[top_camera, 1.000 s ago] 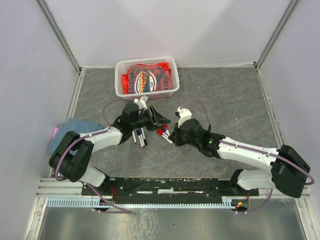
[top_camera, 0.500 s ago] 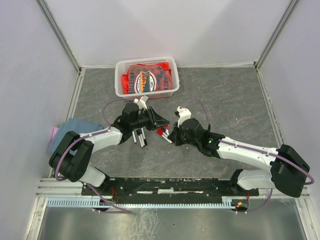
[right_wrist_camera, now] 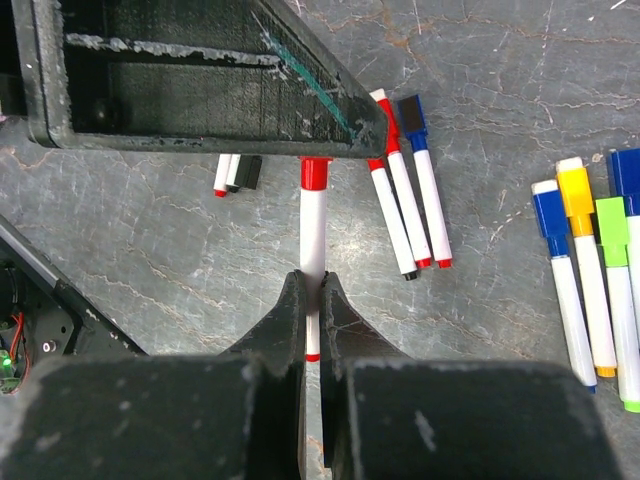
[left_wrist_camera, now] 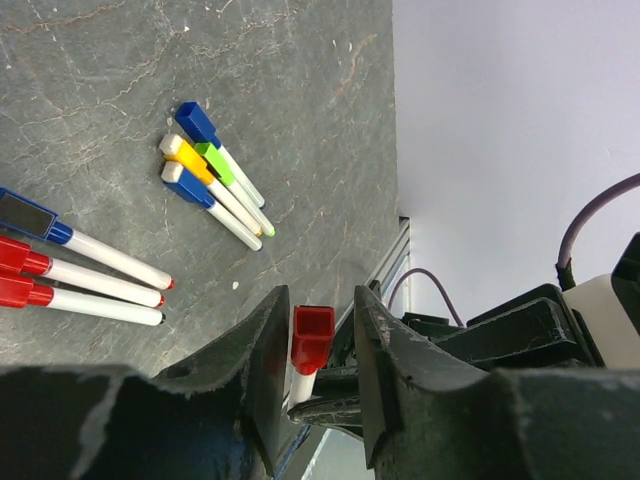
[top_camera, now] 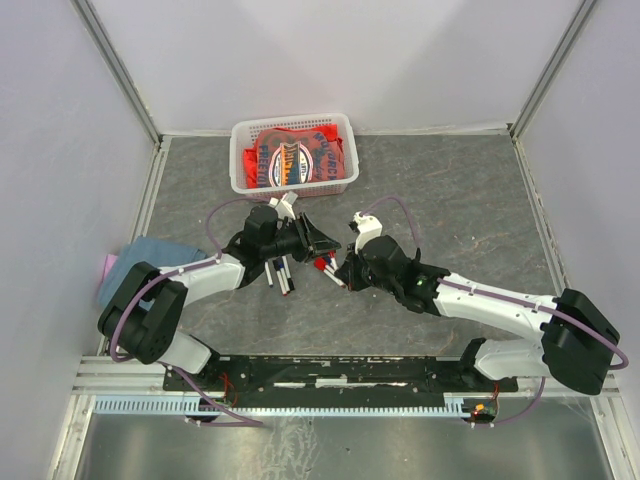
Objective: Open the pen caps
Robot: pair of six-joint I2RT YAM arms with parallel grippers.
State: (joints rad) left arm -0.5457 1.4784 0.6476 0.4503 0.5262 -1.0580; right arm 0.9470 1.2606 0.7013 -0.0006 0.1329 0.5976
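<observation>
My right gripper (right_wrist_camera: 313,287) is shut on the white barrel of a red pen (right_wrist_camera: 314,225) and holds it above the table. The pen's red cap (right_wrist_camera: 315,172) points at my left gripper (left_wrist_camera: 315,345). That gripper is open, with its jaws on either side of the red cap (left_wrist_camera: 312,335). A gap shows on the cap's right side. In the top view the left gripper (top_camera: 325,241) and right gripper (top_camera: 340,272) meet at mid-table. Loose pens lie below: two red-capped and one blue-capped (left_wrist_camera: 60,270), and a blue, yellow and green group (left_wrist_camera: 212,172).
A white basket (top_camera: 240,160) holding red packets stands at the back. A blue cloth (top_camera: 150,255) and a pink item (top_camera: 108,268) lie at the left edge. More pens (top_camera: 281,276) lie under the left arm. Walls enclose the table.
The right gripper has edged slightly toward the left gripper with the pen. The left gripper's jaws have closed partway. Otherwise nothing has visibly moved.
</observation>
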